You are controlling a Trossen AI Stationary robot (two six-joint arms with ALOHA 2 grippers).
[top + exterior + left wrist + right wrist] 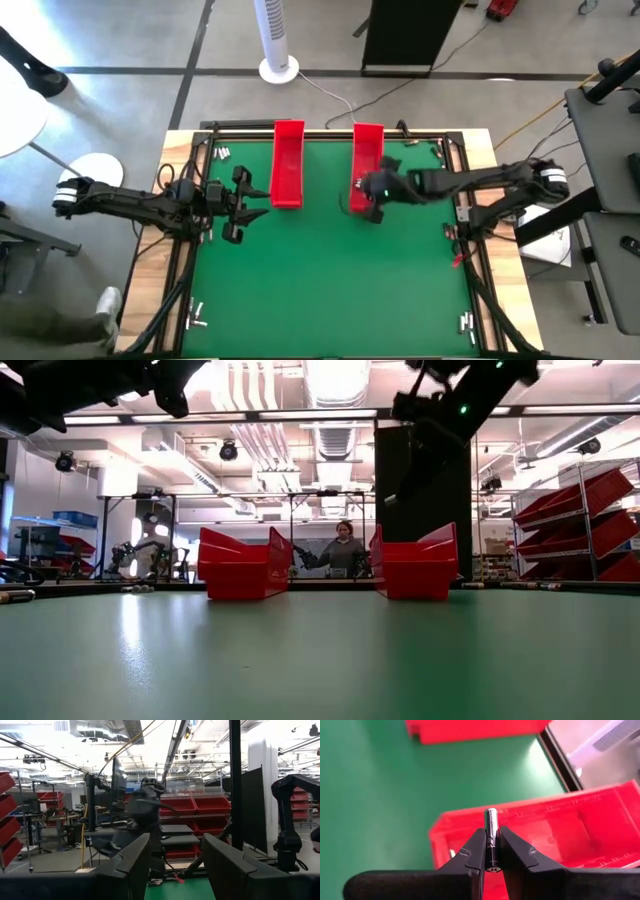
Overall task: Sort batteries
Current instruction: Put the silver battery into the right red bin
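Two long red trays lie side by side at the far middle of the green mat, the left tray [288, 165] and the right tray [367, 158]. My right gripper [491, 834] hangs over the right tray's near end [545, 837], shut on a small silvery battery [491, 819]. My left gripper [243, 207] waits in the air near the left tray's near end, open with nothing between its fingers [131, 865]. Loose batteries [222, 152] lie at the mat's corners, such as the near left [197, 318] and near right [466, 322]. My right gripper pinches the battery's darker rear part [492, 851] between its two fingers. The battery lies along the fingers, and its silvery front end [491, 815] sticks out past the fingertips. The fingers slant down from the table's right. The battery is lifted clear, above the right tray.
Black rails [470, 230] frame the mat. In the low view both trays [243, 568] [418, 565] stand at the far side, with my arms coming in from above. A person [345, 550] stands far behind the table. The mat's near half [330, 290] is bare green.
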